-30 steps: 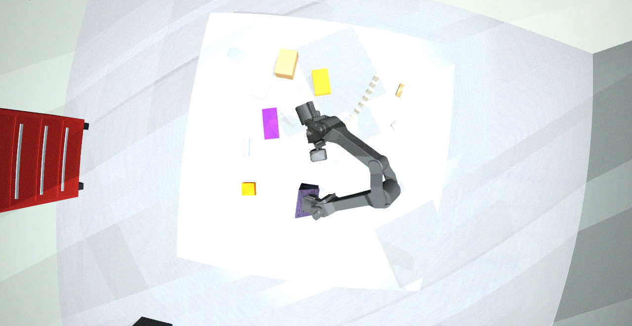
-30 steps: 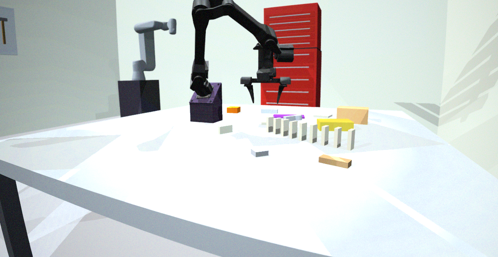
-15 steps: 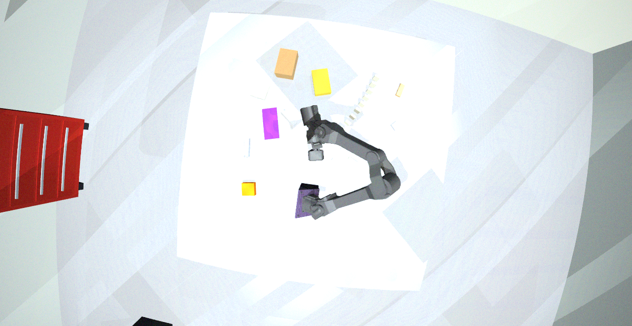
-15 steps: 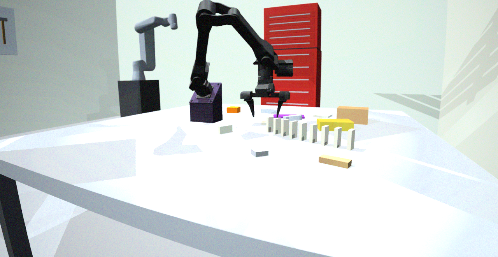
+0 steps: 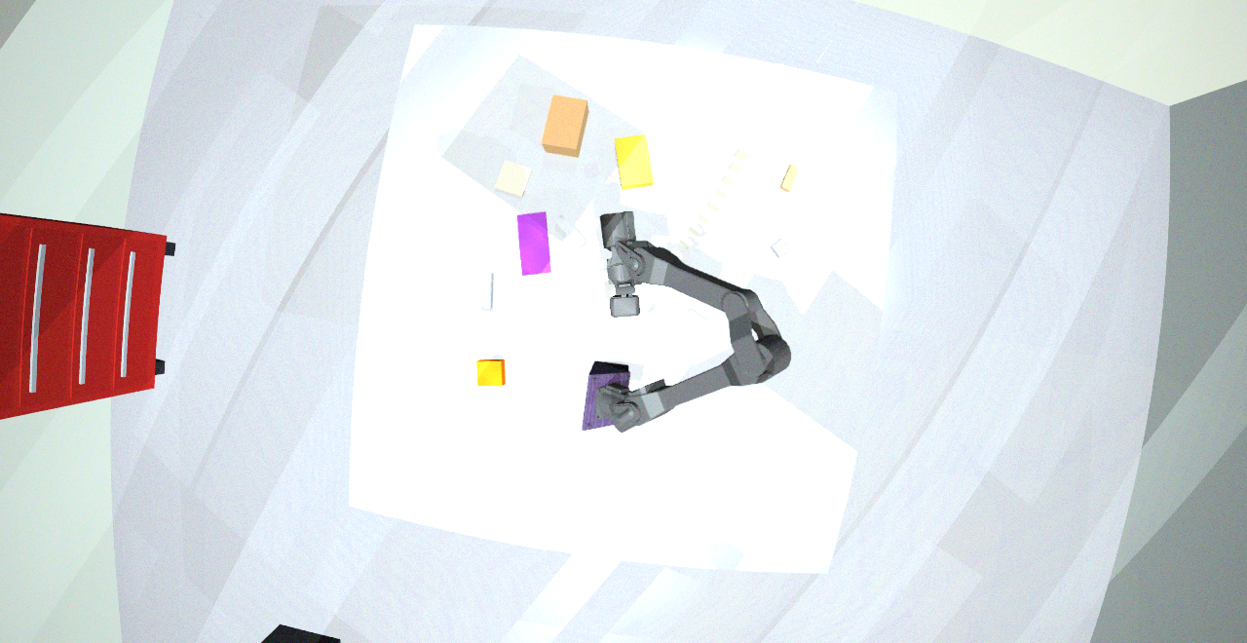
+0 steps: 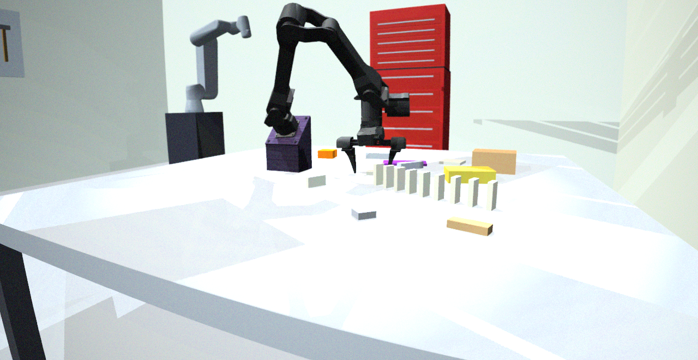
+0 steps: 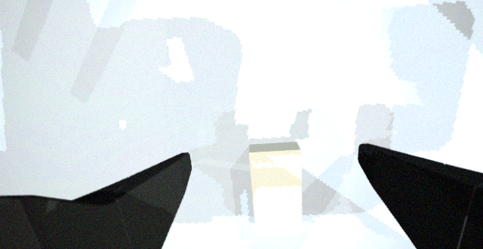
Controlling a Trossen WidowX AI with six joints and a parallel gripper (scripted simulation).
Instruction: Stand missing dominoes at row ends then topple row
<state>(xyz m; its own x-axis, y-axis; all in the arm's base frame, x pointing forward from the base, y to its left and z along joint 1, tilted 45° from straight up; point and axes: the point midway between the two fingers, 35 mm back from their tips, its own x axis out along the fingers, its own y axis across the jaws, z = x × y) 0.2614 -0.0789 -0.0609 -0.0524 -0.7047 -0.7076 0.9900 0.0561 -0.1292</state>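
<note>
Gripper [image 5: 622, 277] [image 6: 372, 168] [image 7: 272, 156] is wide open and empty, loose domino [image 6: 369, 173] [image 7: 277, 189] below at 6 o'clock in wrist view. Standing row [image 5: 714, 204] [image 6: 423, 184] is toward 2 o'clock from above; a sideways swing could clip it, imo.

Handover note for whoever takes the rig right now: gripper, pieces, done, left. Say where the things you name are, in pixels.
Gripper [image 5: 622, 273] [image 6: 372, 168] [image 7: 272, 156]: open, holding nothing, fingers either side of a pale domino [image 7: 277, 192].
Row [image 5: 714, 203] [image 6: 423, 184]: nine standing, none toppled.
Pale block [image 5: 695, 312] [image 6: 316, 181]: off the row, not upright; looks like another missing domino, unconfirmed.
Done: can't tell whether any standing piece was placed by the arm.
Left: likely grasp that domino, stand missing ones at row spacing, release each, then push only the end one.
</note>
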